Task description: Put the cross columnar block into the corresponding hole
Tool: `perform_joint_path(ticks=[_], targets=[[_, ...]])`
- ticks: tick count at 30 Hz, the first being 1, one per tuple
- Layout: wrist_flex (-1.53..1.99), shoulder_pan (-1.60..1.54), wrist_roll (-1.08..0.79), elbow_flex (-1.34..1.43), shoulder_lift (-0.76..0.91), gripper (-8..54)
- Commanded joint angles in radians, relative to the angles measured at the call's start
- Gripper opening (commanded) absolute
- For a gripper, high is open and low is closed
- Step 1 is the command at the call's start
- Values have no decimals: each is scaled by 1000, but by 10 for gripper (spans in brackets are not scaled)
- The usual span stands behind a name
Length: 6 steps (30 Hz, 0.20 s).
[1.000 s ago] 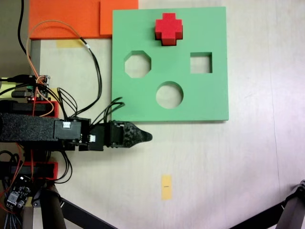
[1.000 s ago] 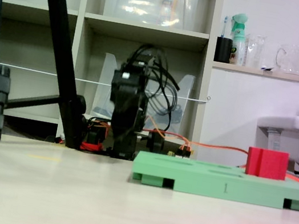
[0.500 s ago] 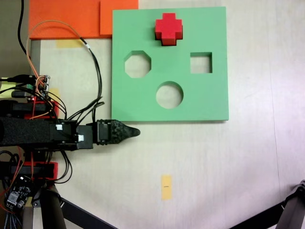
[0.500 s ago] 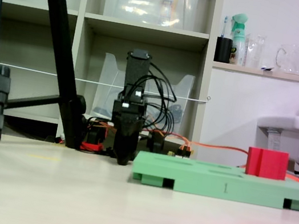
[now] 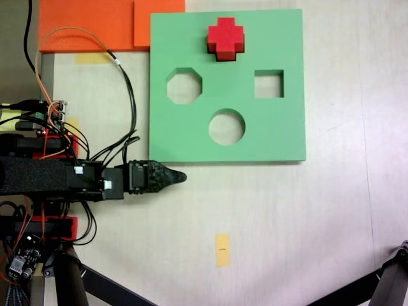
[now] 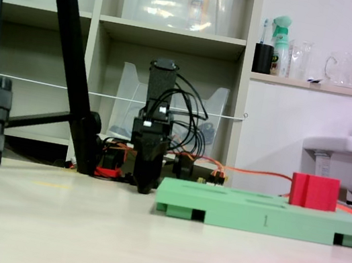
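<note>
The red cross columnar block (image 5: 225,37) stands upright at the far middle of the green foam board (image 5: 280,127), and in a fixed view the block (image 6: 314,192) sticks up above the board (image 6: 250,216). The plus-shaped hole is hidden under the block. My gripper (image 5: 182,177) lies low over the table just off the board's near left corner, well away from the block. Its jaws taper to one closed point with nothing in them. From the side the gripper (image 6: 144,186) points down at the table left of the board.
The board has an octagonal cutout (image 5: 184,86), a square one (image 5: 268,83) and a round one (image 5: 226,126). Orange foam sheets (image 5: 95,24) lie at the far left. A yellow tape mark (image 5: 222,248) sits on the table, tripod legs (image 5: 70,280) along the near edge.
The arm drew back to the left, away from the board's edge, and the gripper rolled to a narrower profile. Over the last half second it has stayed still. The block has not moved.
</note>
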Motion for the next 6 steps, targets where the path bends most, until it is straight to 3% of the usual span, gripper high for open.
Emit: perform_joint_path(ticks=[1,6], targets=[[28,-11,9,75,72,347],[28,-11,9,75,72,347]])
